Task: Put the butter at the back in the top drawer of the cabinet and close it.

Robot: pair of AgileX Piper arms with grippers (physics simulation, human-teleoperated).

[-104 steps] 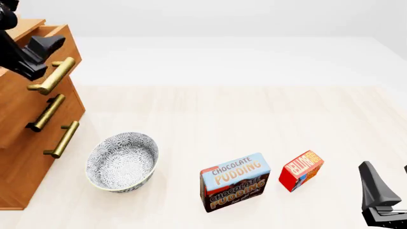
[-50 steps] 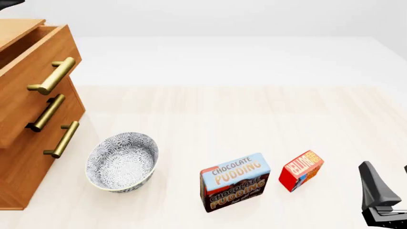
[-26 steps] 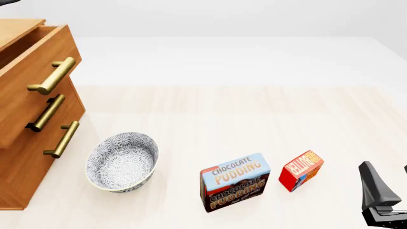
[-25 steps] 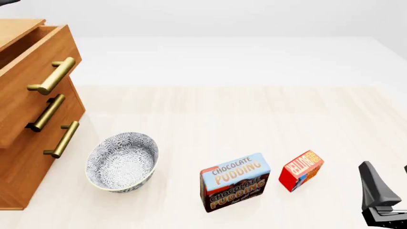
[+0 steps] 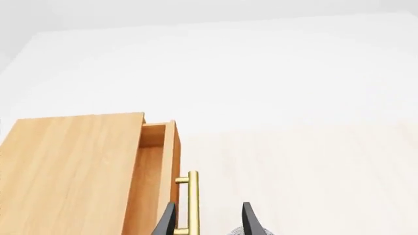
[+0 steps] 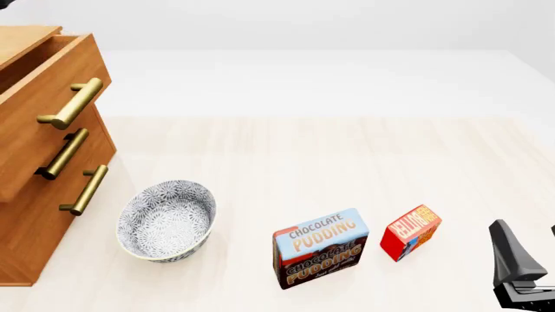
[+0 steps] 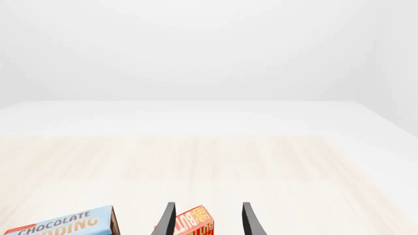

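Readable text: the larger blue-and-brown box (image 6: 321, 247) reads "CHOCOLATE PUDDING" once on its top face and once on its front face. The butter (image 6: 411, 232), a small red box, carries yellow-orange lettering turned on its side; in the front view I cannot read it with certainty, and in my right wrist view only part of the lettering shows.

Task object location: the butter stands on the light wood table (image 6: 347, 156) just to the right of the pudding box, apart from it, near the table's front edge. In my right wrist view it sits between my two finger tips.

My right gripper (image 7: 207, 219) has its fingers parted with the butter's top showing in the gap; it grips nothing. In the front view only one dark finger shows at the lower right corner, right of the butter and clear of it.

My left gripper (image 5: 207, 219) is also parted and empty. It looks down on the cabinet (image 5: 68, 171), with the brass handle (image 5: 191, 200) near one finger.

The top drawer (image 6: 52, 97) is pulled out.

A patterned grey-white bowl (image 6: 166, 220) stands between the cabinet and the pudding box, beside the lowest handle.
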